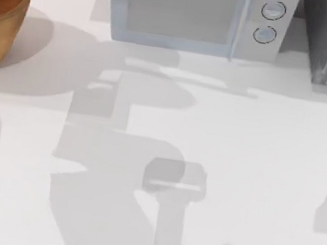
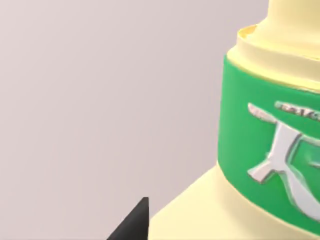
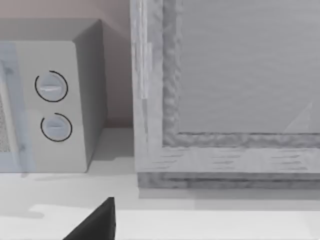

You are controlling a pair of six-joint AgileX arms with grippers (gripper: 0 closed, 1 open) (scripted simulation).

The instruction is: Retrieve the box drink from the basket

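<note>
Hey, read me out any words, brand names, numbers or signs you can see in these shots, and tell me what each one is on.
Box drink, green label band: a white, silver-edged stylised emblem that spells no word I can read; a small line of lettering above it is too blurred to read.
Microwave: two round dials at its right side, unmarked, no numbers or words.
Basket: no text.
Grey framed unit beside the microwave: no text.
</note>
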